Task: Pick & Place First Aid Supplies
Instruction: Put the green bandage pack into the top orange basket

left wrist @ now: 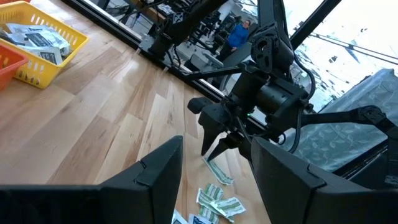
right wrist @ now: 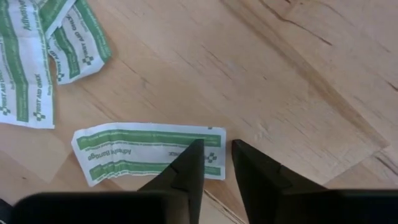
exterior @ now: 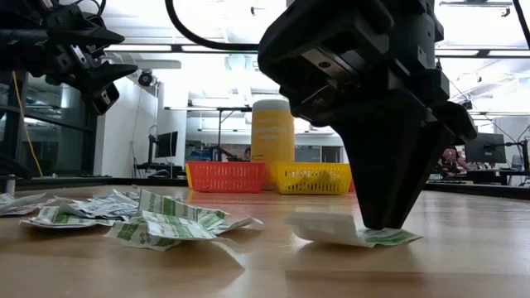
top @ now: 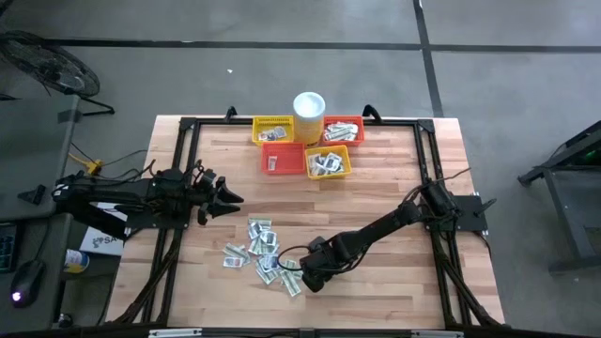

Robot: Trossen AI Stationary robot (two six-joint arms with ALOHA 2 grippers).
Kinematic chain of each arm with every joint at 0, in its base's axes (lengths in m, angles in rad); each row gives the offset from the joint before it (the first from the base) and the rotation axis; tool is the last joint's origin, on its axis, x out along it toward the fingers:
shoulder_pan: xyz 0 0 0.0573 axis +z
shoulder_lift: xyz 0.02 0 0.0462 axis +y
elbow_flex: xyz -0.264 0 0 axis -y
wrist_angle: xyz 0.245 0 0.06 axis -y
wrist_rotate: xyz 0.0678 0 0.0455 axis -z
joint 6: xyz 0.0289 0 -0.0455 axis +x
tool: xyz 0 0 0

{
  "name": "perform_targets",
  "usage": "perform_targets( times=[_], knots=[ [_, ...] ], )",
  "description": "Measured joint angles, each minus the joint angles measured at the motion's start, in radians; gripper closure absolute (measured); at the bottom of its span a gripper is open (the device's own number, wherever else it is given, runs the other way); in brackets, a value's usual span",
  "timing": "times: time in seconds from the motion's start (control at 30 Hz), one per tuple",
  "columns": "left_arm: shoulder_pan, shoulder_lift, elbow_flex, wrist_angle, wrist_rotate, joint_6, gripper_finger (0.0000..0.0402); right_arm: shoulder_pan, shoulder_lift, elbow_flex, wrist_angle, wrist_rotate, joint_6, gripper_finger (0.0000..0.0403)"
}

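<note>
My right end effector (right wrist: 214, 163) stands on the bench (right wrist: 298, 74), fingers narrowly apart, straddling one end of a bandage sachet (right wrist: 134, 152). Its long axis runs crosswise to my fingers; contact appears made, though unconfirmed. My left end effector (top: 228, 196) waits open, well apart.
</note>
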Motion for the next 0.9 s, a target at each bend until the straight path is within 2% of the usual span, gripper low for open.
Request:
perform_targets(
  times=[0.23,0.37,0.67,0.9],
  knots=[
    [0.0,0.0,0.0,0.0,0.0,0.0,0.0211,-0.003,0.0,0.0,-0.001,-0.006,0.0,0.0364],
    [0.0,0.0,0.0,0.0,0.0,0.0,0.0211,-0.02,0.002,-0.001,0.0,-0.046,-0.003,0.0396],
    [0.0,0.0,0.0,0.0,0.0,0.0,0.0211,-0.038,0.002,-0.003,0.002,-0.07,-0.022,0.0402],
    [0.0,0.0,0.0,0.0,0.0,0.0,0.0211,-0.053,-0.069,-0.016,-0.031,-0.006,-0.027,0.0402]
  ],
)
